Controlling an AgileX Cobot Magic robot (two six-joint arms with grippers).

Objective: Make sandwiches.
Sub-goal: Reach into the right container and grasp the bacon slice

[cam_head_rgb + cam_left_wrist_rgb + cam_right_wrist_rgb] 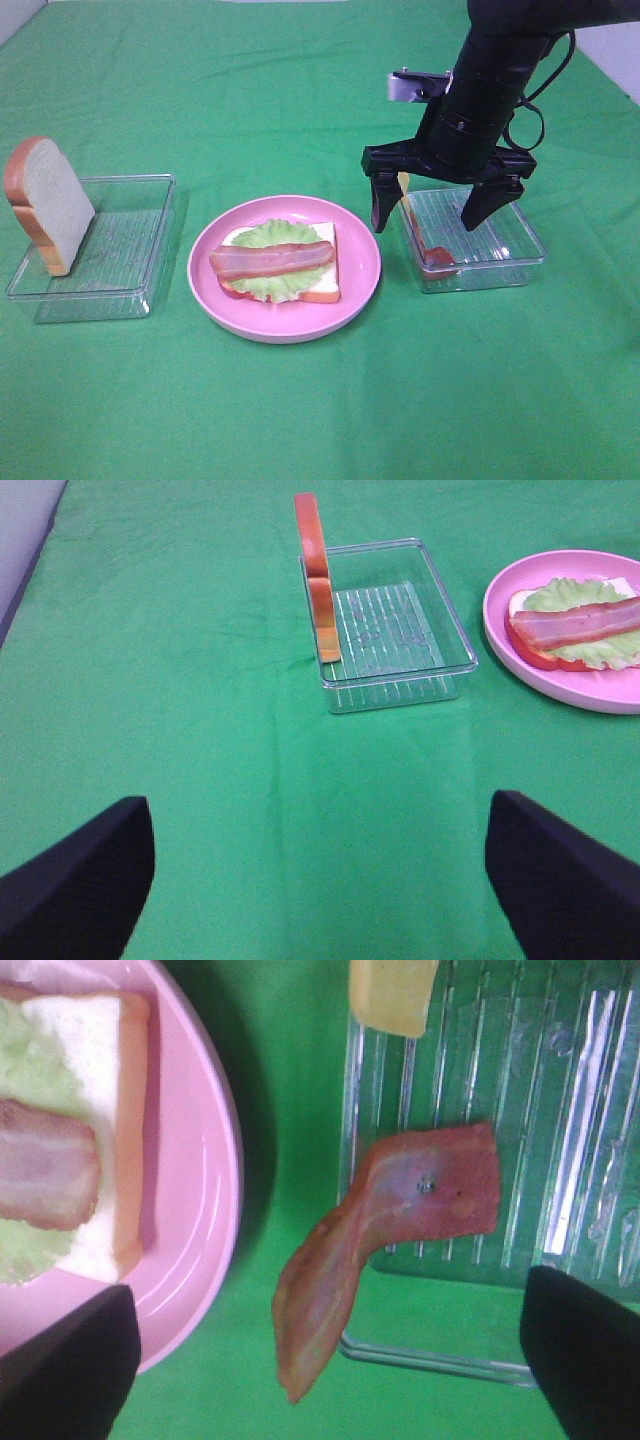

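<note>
A pink plate in the middle holds a white bread slice with a green lettuce leaf and a bacon strip on top. My right gripper is open and empty, hovering over a clear container. In that container lie a second bacon strip, draped over the near wall, and a yellow cheese piece. My left gripper is open and empty, high over the cloth. Another bread slice leans upright on the left container.
Green cloth covers the whole table. The left container holds nothing besides the bread slice at its edge. The plate sits between the two containers. The right arm rises toward the back right.
</note>
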